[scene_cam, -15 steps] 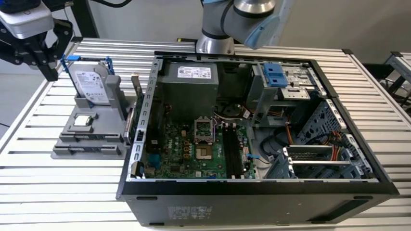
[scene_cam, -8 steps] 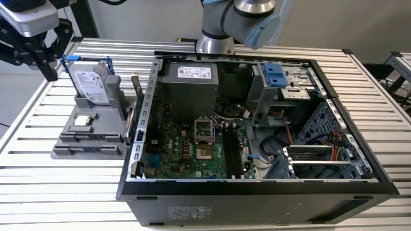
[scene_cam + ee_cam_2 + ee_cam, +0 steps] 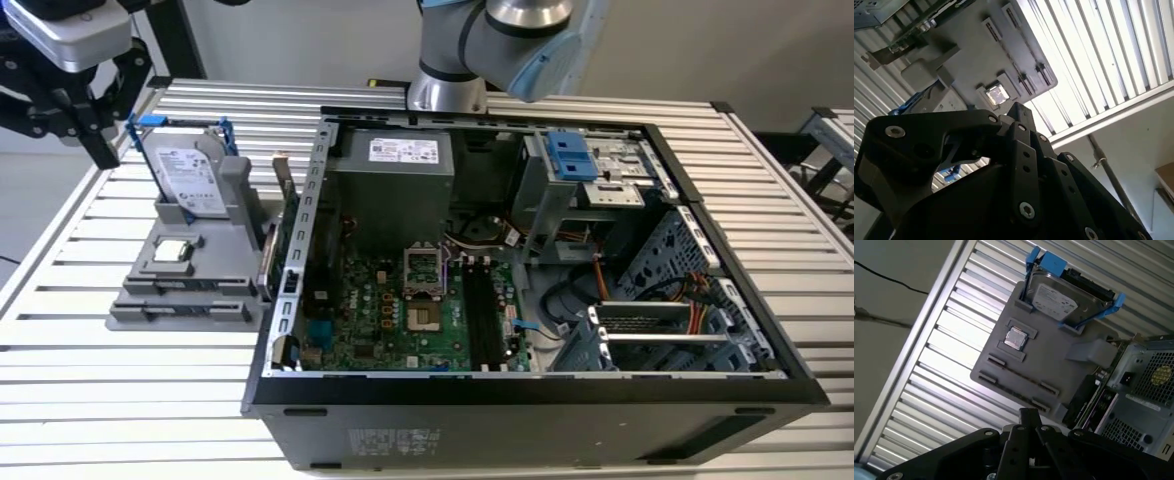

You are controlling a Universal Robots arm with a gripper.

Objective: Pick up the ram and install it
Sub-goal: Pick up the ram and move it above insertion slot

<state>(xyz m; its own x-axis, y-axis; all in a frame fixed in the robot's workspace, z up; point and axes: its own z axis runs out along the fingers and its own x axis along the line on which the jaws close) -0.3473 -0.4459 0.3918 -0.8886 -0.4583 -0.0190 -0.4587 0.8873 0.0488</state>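
Note:
The ram (image 3: 283,182) is a thin dark stick standing on edge in the grey holder (image 3: 200,290), in front of the processor chip. It also runs along the holder's edge in the first wrist view (image 3: 1087,392) and the second wrist view (image 3: 921,22). My gripper (image 3: 96,148) hangs at the exterior view's far left, above the table and left of the holder. It is well apart from the ram. In both wrist views its fingertips (image 3: 1029,416) (image 3: 1018,111) meet with nothing between them.
The holder also carries a silver hard drive in a blue frame (image 3: 187,175) and a small square processor chip (image 3: 171,250). Inside the case lie the green motherboard (image 3: 360,330) with long dark memory slots (image 3: 483,315), a power supply (image 3: 400,175) and drive bays (image 3: 601,165). The slatted table's edge (image 3: 40,240) is close on the left.

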